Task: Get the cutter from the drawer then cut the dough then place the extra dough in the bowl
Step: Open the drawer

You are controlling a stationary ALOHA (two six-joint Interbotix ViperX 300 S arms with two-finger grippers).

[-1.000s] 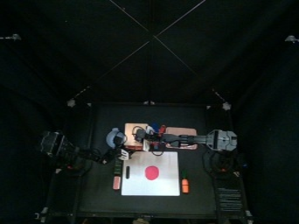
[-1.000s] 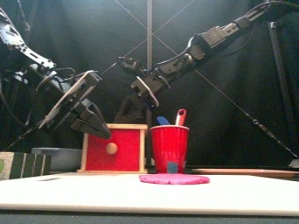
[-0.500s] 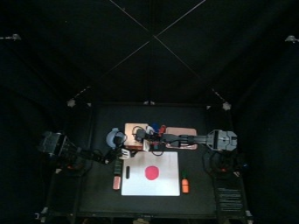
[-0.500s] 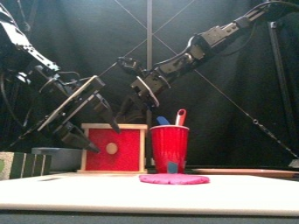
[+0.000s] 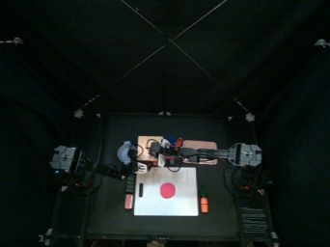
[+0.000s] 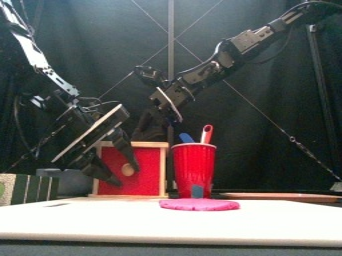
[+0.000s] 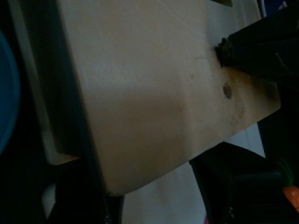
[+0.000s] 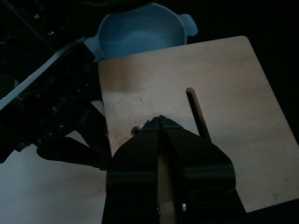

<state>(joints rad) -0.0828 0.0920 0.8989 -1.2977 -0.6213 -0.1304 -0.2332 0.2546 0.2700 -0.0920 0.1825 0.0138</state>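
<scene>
Jaws spread, the left gripper (image 6: 118,172) hangs just before the red drawer front (image 6: 150,180) of the wooden box (image 8: 228,87) near the back edge of the desk (image 5: 213,130), the cutter presumably hidden inside, while the right gripper (image 8: 158,124), jaws pressed together, rests on the box's top.

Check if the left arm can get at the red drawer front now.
Probably yes. The left gripper hangs open just before the red drawer front, nothing between them. The red cup stands to one side; the right gripper is on top of the wooden box, clear of its front.
</scene>
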